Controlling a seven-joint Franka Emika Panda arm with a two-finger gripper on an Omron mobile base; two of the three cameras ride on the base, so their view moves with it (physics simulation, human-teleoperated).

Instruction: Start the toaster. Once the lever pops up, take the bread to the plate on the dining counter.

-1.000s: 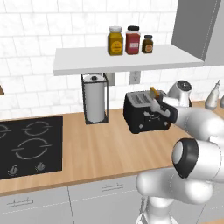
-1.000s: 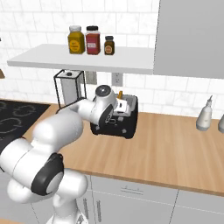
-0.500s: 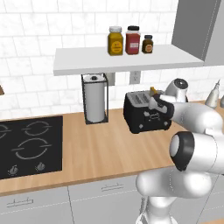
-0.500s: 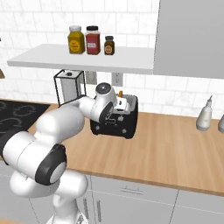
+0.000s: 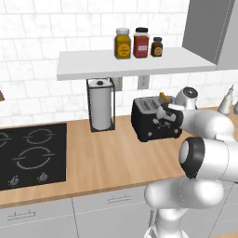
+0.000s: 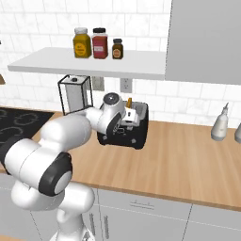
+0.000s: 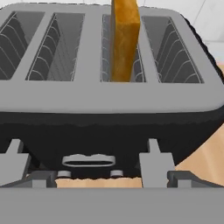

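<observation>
The black toaster [image 5: 151,124] [image 6: 135,133] stands on the wood counter against the tiled wall. One slice of bread [image 5: 162,98] [image 6: 129,102] [image 7: 124,39] sticks up out of one of its slots, tan with a darker crust. My gripper [image 5: 163,116] [image 6: 124,123] [image 7: 113,179] is open, close against the toaster's front face and just below its top. In the hand view two grey levers [image 7: 154,165] show on that face, and nothing is between my fingers. The plate and the dining counter are out of view.
A paper towel roll in a black wire holder [image 5: 101,104] stands left of the toaster. The black cooktop [image 5: 28,153] lies further left. A white shelf [image 5: 135,62] with three jars hangs above. Pale bottles [image 6: 220,124] stand at the right.
My hand has edged closer in to the toaster's front, and the elbow has risen. The jaws have stayed open and the bread has not moved.
</observation>
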